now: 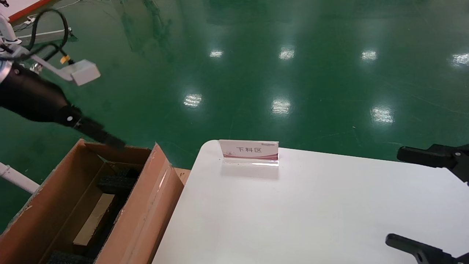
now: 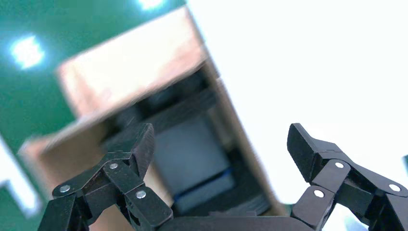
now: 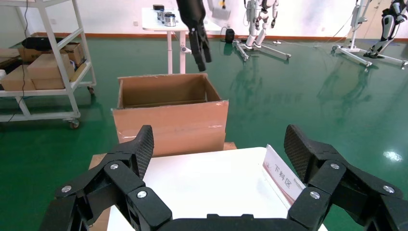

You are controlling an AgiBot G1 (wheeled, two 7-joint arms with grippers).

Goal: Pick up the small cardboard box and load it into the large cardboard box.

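Observation:
The large cardboard box (image 1: 154, 205) stands open on a brown support to the left of the table, with black foam pads (image 1: 117, 181) inside. A plain brown carton face, the small cardboard box (image 1: 93, 220), lies low inside between the pads, partly hidden by the flap. My left gripper (image 1: 110, 139) hangs open and empty above the box's far rim. In the left wrist view the gripper (image 2: 222, 139) looks down into the blurred box (image 2: 130, 67). My right gripper (image 1: 397, 196) is open and empty over the table's right side; its wrist view (image 3: 219, 137) faces the large box (image 3: 168, 120).
A white table (image 1: 311, 212) fills the lower right, with a small upright sign (image 1: 249, 150) near its far edge. The green floor lies beyond. A white stand leg (image 1: 18, 179) passes left of the large box. Shelves with cartons (image 3: 43, 72) stand farther off.

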